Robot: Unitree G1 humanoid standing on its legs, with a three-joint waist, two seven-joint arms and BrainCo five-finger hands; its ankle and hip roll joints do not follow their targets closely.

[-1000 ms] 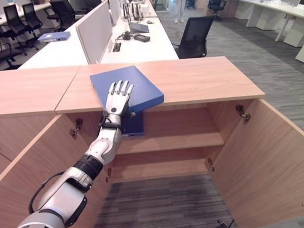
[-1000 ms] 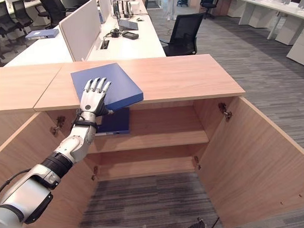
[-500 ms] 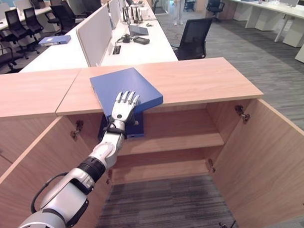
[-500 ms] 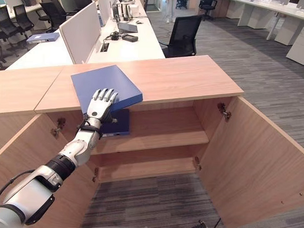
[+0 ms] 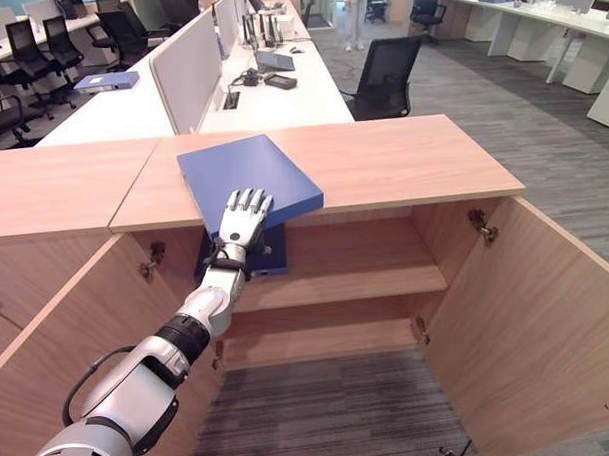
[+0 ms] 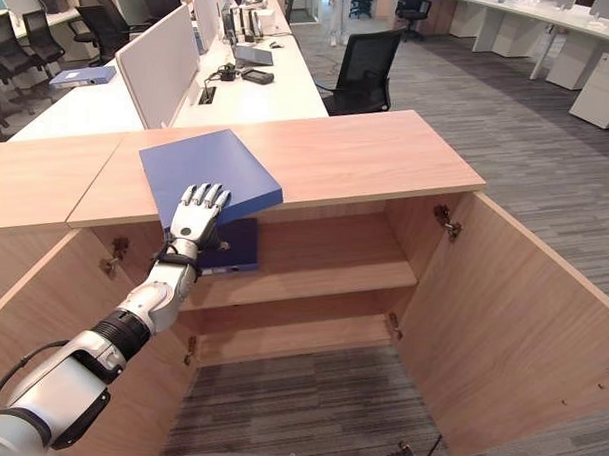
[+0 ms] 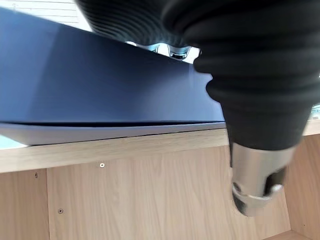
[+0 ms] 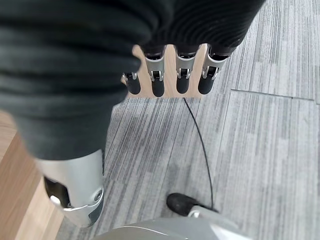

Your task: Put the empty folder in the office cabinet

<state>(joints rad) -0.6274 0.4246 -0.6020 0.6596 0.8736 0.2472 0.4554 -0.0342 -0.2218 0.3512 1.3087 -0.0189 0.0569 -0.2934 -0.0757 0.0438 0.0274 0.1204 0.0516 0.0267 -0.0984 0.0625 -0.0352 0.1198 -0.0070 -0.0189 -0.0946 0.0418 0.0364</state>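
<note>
The blue folder (image 5: pixel 248 175) lies flat on the cabinet top (image 5: pixel 407 160), its near corner overhanging the front edge. The left hand (image 5: pixel 241 217) rests at the folder's 6 o'clock edge, fingers straight and fanned over the cover, thumb below the lip; no grip is closed round it. The right hand (image 8: pixel 175 75) hangs over the carpet, fingers relaxed and straight, holding nothing.

Step in hand, as judged: drawing the folder off the top to bring it down into the cabinet. To do it well, slide it toward 6 o'clock until enough overhangs for the thumb to come under, then pinch firmly before it tips. A flat press alone risks the folder dropping off the edge.

Edges and room: both doors stand open, the right door (image 5: pixel 541 326) swung wide at 4 o'clock. The upper shelf (image 5: pixel 353 280) already carries a second blue folder (image 5: pixel 269 252) directly below the hand, at its left end; the span toward 3 o'clock is open. The lower shelf (image 5: pixel 321 334) also looks free. The top's front edge sits close above the upper shelf, so the folder should go in tilted flat.
</note>
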